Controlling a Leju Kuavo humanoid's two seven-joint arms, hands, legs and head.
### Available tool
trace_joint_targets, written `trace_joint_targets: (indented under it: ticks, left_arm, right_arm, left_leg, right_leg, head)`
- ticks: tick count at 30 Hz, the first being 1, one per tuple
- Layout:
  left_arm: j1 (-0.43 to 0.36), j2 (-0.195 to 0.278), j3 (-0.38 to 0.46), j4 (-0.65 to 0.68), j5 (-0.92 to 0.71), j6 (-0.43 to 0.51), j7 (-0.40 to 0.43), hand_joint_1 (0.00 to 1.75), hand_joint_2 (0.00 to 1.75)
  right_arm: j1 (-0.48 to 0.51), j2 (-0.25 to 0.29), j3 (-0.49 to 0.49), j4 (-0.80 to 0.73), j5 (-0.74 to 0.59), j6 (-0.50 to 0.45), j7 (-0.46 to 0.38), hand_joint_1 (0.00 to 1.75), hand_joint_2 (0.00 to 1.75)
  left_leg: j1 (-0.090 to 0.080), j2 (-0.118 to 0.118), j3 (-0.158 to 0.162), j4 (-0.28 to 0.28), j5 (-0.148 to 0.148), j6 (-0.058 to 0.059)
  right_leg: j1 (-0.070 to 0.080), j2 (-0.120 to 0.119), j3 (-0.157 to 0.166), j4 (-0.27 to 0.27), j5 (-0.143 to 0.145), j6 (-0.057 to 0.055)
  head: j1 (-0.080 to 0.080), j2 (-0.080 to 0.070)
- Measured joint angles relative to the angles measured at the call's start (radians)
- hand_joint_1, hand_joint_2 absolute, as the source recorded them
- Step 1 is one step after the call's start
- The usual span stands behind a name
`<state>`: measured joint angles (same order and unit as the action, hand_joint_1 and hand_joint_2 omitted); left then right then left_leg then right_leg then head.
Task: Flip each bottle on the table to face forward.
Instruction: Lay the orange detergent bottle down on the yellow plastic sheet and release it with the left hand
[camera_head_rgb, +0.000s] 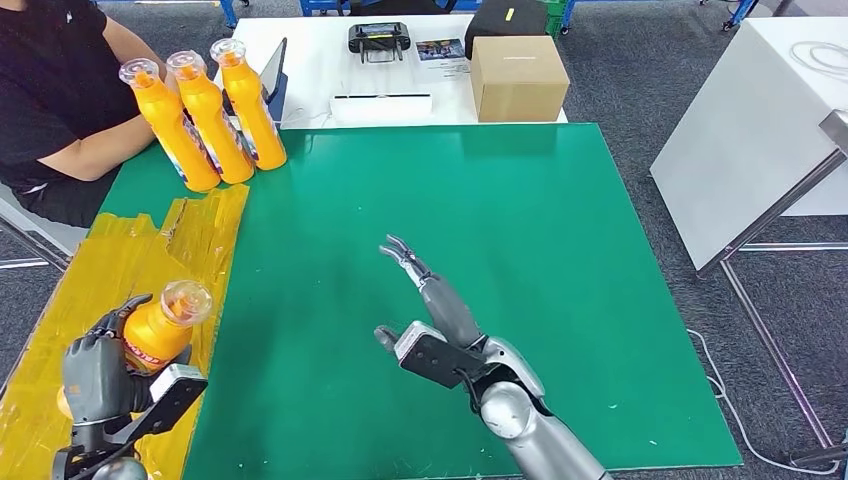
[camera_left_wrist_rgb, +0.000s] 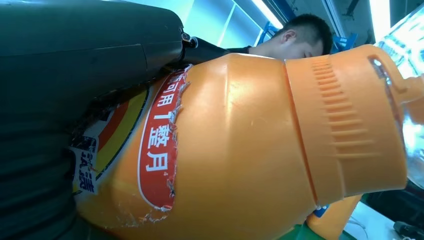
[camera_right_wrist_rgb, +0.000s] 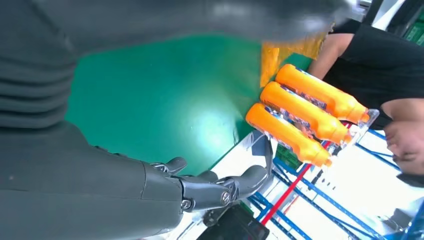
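- Head view. Left hand (camera_head_rgb: 100, 375): fingers wrapped round the body of an orange bottle (camera_head_rgb: 160, 330), held tilted well over with its clear cap toward the far right, above the yellow sheet (camera_head_rgb: 60, 300) at the desk's near left corner.
- Head view. Right hand (camera_head_rgb: 430, 300): fingers spread and extended, holding nothing, over the green mat (camera_head_rgb: 560, 250) near the middle of the desk's near half.
- Head view. Three more orange bottles (camera_head_rgb: 205, 115): standing side by side, touching, at the far left corner of the mat, just beside a seated person's arm (camera_head_rgb: 90, 140).
- Left wrist view. Held bottle close up: a red label with white characters (camera_left_wrist_rgb: 160, 145), torn at its edge, sits partly under the fingers.
- Right wrist view. Right hand's fingers (camera_right_wrist_rgb: 220, 187) apart and empty; the three-bottle row (camera_right_wrist_rgb: 300, 117) lies well beyond them.
- Judgement, step in hand: laying the held bottle down on its side on the yellow sheet.
- Judgement, doing it well: keep the grip low and firm on the body, tip the bottle over, lay its side flat on the yellow sheet before releasing, and place it apart from the row to avoid knocking it.
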<state>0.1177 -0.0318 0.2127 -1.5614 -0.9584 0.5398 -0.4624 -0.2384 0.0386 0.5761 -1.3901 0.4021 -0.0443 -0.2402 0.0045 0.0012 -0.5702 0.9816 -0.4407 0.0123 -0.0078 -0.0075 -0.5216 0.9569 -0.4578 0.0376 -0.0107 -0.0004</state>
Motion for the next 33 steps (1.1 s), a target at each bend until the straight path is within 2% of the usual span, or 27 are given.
trace_joint_targets:
  ticks: [7,13,14,17,18,22,25,29,33]
  left_arm:
    - [0.018,0.011,0.042,0.044,-0.199,0.104,0.041,1.75,1.75]
    - [0.014,0.041,0.066,0.196,-0.339,0.106,0.053,1.75,1.75]
    - [0.009,0.047,0.064,0.225,-0.353,0.103,0.053,1.66,1.75]
    - [-0.013,0.068,0.048,0.307,-0.399,0.087,0.060,0.35,1.75]
    - [-0.020,0.076,0.039,0.330,-0.416,0.078,0.068,0.00,1.75]
    - [-0.061,0.119,-0.008,0.420,-0.472,0.036,0.121,0.00,1.75]
    - [-0.088,0.150,-0.044,0.470,-0.468,0.026,0.128,0.00,1.75]
    - [-0.095,0.174,-0.073,0.487,-0.413,0.010,0.096,0.00,1.75]
    - [-0.087,0.191,-0.086,0.471,-0.296,-0.063,0.020,0.00,1.75]
  right_arm:
    - [0.016,-0.037,-0.016,-0.050,-0.023,0.000,-0.027,0.00,0.00]
    - [0.010,-0.062,-0.031,-0.074,-0.050,0.029,-0.037,0.00,0.00]
    - [0.004,-0.063,-0.030,-0.074,-0.054,0.033,-0.037,0.00,0.00]
    - [-0.025,-0.063,-0.027,-0.070,-0.067,0.043,-0.034,0.00,0.00]
    - [-0.034,-0.063,-0.027,-0.068,-0.070,0.045,-0.032,0.00,0.00]
    - [-0.064,-0.062,-0.026,-0.059,-0.079,0.052,-0.027,0.00,0.00]
    - [-0.081,-0.062,-0.024,-0.050,-0.080,0.054,-0.026,0.00,0.00]
    - [-0.093,-0.062,-0.021,-0.039,-0.080,0.058,-0.026,0.00,0.00]
    - [-0.095,-0.062,-0.020,-0.028,-0.080,0.063,-0.026,0.00,0.00]
  left_leg:
    - [0.000,0.000,0.000,0.000,0.000,0.000]
    - [0.000,0.000,0.000,0.000,0.000,0.000]
    - [0.000,0.000,0.000,0.000,0.000,0.000]
    - [0.000,0.000,0.001,0.000,0.000,0.000]
    - [0.000,0.000,0.002,0.000,0.000,0.000]
    - [0.000,-0.005,0.006,-0.001,0.000,-0.001]
    - [0.000,-0.006,0.012,-0.002,0.000,-0.002]
    - [0.000,-0.005,0.016,-0.002,-0.001,-0.003]
    - [0.000,-0.005,0.018,-0.002,0.001,-0.004]
  right_leg:
    - [0.000,0.000,0.000,0.000,0.000,0.000]
    - [0.000,0.001,0.000,0.000,0.000,0.000]
    - [0.000,0.001,0.000,0.000,0.000,0.000]
    - [0.000,0.000,0.001,0.000,0.000,0.000]
    - [0.000,0.000,0.002,0.000,0.000,0.000]
    - [0.000,-0.004,0.008,0.000,-0.001,-0.001]
    - [0.000,-0.005,0.015,0.000,-0.002,-0.002]
    - [0.001,-0.004,0.019,0.001,-0.002,-0.003]
    - [0.000,-0.004,0.020,0.001,-0.002,-0.003]
  head:
    - [0.000,0.000]
    - [0.000,0.000]
    - [0.000,0.000]
    - [0.000,0.000]
    - [0.000,0.000]
    - [0.000,0.000]
    - [-0.001,0.000]
    - [0.000,0.000]
    - [-0.001,0.000]
